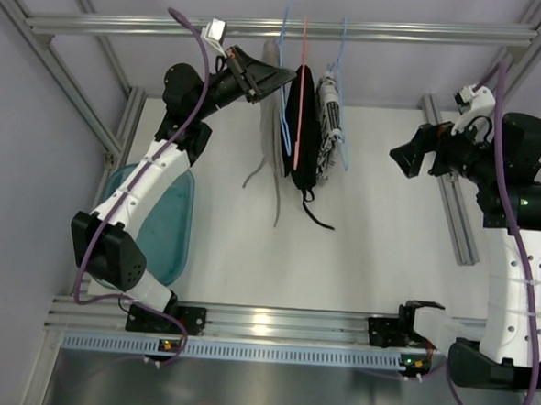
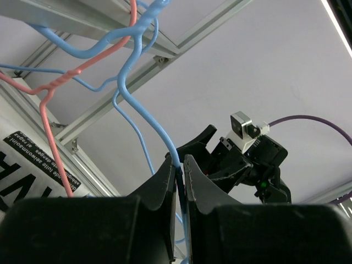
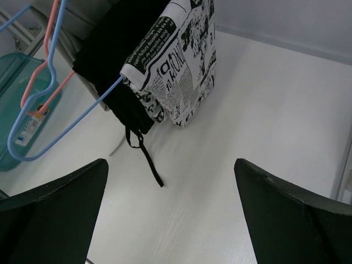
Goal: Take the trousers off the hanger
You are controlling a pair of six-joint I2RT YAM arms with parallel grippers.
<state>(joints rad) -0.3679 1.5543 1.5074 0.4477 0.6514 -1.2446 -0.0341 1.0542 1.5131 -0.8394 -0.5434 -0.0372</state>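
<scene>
Your left claw point(image 2: 180, 163) is pinched tight on the hanger point(image 2: 144, 113), a thin, stiff, smooth light blue wire hooked over the top rail point(image 1: 400, 31). Your right claw point(image 3: 170, 165) stands wide and empty. The trousers point(image 1: 274, 120) drape over that hanger beside the black garment point(image 1: 303, 122): soft grey-beige cloth, light, limp, likely to slide. Take a bunched fold low down, not the thin drawstrings point(image 1: 277, 198) dangling beneath.

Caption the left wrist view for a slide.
Left arm's fingers pinch the light blue hanger on its wire below the hook; the red-orange hanger hangs alongside, right arm beyond.
</scene>
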